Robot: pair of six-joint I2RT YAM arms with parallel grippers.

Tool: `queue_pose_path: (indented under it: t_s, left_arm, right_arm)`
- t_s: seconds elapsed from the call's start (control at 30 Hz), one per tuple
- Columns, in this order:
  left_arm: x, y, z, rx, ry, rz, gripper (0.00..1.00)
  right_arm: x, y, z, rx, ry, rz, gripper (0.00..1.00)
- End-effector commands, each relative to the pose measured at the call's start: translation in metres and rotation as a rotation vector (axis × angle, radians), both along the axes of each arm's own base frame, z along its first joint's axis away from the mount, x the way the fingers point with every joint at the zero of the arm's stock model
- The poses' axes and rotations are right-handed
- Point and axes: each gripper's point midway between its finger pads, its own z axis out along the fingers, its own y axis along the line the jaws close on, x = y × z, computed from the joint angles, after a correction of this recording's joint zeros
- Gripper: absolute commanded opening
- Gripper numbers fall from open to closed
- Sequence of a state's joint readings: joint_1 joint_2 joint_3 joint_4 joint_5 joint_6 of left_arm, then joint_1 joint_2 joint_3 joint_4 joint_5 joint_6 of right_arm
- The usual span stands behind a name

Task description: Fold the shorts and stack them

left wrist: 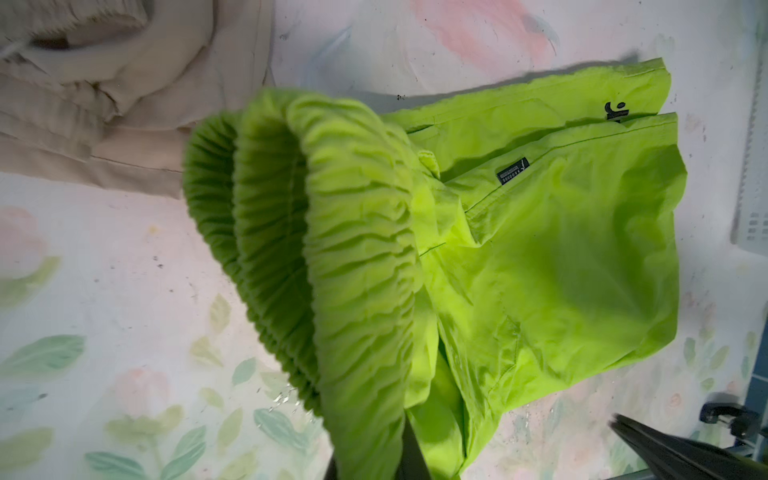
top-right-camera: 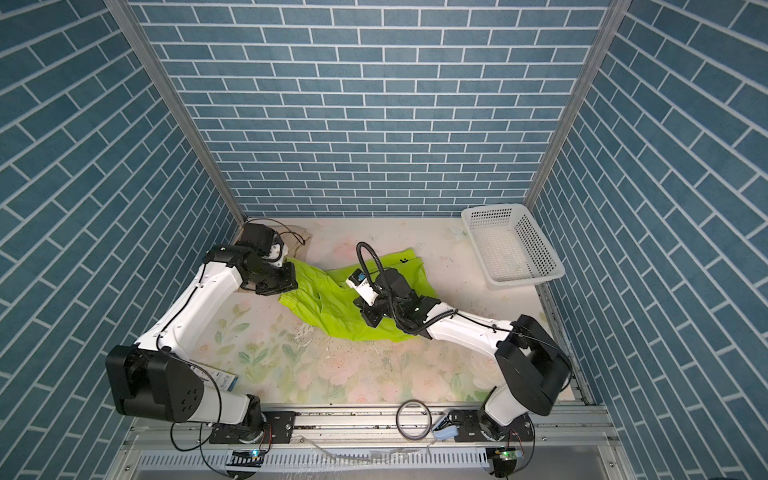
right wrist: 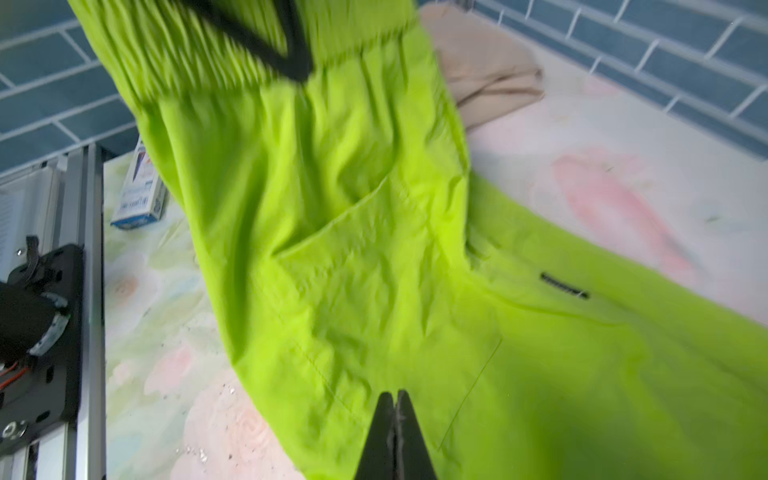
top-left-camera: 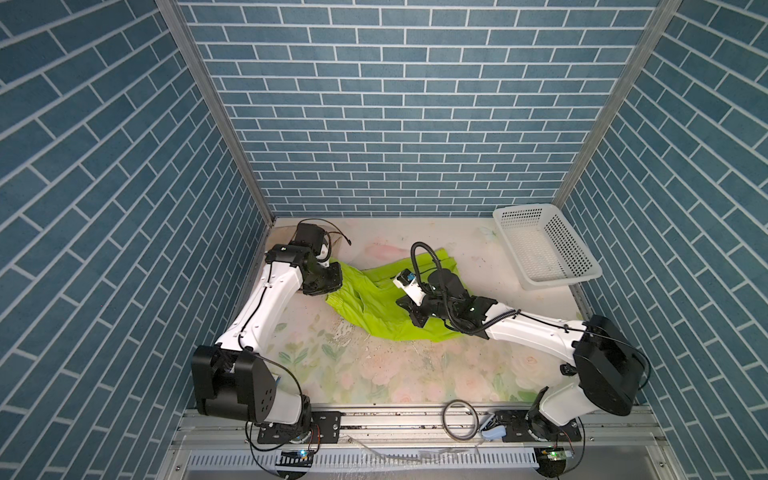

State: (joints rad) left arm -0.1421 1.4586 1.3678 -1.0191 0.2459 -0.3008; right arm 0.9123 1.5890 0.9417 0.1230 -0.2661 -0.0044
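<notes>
Two pairs of shorts lie on the floral counter (top-left-camera: 374, 374). The lime-green shorts (top-left-camera: 374, 311) are spread across the middle. The beige shorts (left wrist: 104, 104) are bunched in the far left corner, close to the wall and just beside the green waistband (left wrist: 353, 249).

The leg hems of the green pair point to the far right, and one of them carries a small dark logo (top-right-camera: 406, 261). They stop well apart from the white basket (top-left-camera: 557, 282), which stands in the far right corner. Between the shorts and the near rail there is a wide bare stretch of counter. At its left edge a small box (right wrist: 139, 195) lies under the left arm.

The left arm goes along the left wall from its base and bends inward at the wrist. The left gripper (right wrist: 291, 58) is clamped on the gathered waistband and holds it raised above the counter, so the cloth hangs down from it.

The right arm reaches low from its base toward the middle, above the near part of the green pair. The right gripper (right wrist: 395, 415) points down at the cloth with its fingers pressed together. Whether a fold is caught between them, I cannot tell.
</notes>
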Motion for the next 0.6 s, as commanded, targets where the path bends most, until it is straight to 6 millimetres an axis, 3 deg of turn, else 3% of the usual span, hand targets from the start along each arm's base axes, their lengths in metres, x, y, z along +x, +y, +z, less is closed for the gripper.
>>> queue_pose_path:
  t_s: [0.0,0.33,0.4,0.47,0.57]
  left_arm:
    - [-0.013,0.016,0.010,0.096,0.056,-0.053,0.00]
    - [0.002,0.019,0.024,0.126,0.046,-0.072,0.00]
    - [0.006,0.021,0.024,0.145,0.054,-0.077,0.00]
    - [0.010,0.024,0.026,0.164,0.055,-0.082,0.00]
    - [0.015,0.026,0.029,0.189,0.061,-0.089,0.00]
  right_arm:
    - [-0.023,0.020,-0.023,-0.023,0.140,0.131,0.00]
    - [-0.062,0.080,-0.072,-0.136,0.437,0.366,0.00]
    - [-0.059,0.088,-0.084,-0.160,0.463,0.324,0.00]
    - [-0.056,0.094,-0.087,-0.138,0.488,0.299,0.00]
    - [-0.052,0.100,-0.074,-0.113,0.457,0.277,0.01]
